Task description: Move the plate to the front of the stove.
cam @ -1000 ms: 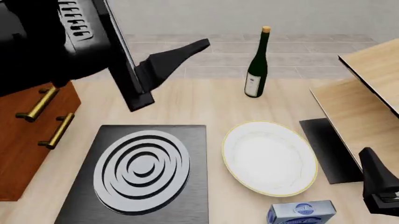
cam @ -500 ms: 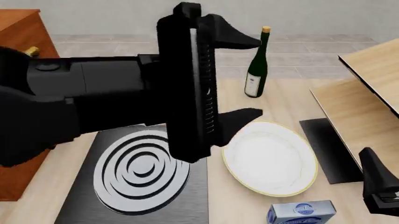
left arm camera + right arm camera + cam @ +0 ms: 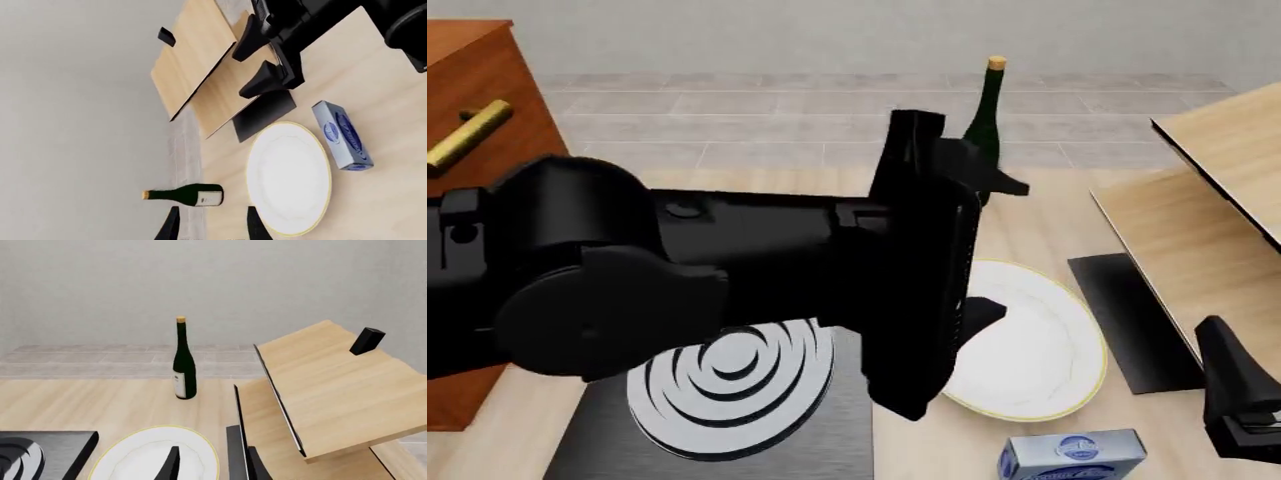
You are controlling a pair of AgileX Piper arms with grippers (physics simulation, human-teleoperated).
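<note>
Your left pincer (image 3: pixel 988 245) hangs spread wide above the plate (image 3: pixel 1034 350), gripping nothing. Plate lies right of the stove (image 3: pixel 727 375). Right pincer (image 3: pixel 210 462) also spread, empty, near the plate.

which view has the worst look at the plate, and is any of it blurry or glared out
Front view: the left arm blocks much of the plate and the stove. Left wrist view: plate unobstructed, sharp. Right wrist view: plate cropped at the edge. No blur or glare anywhere.
</note>
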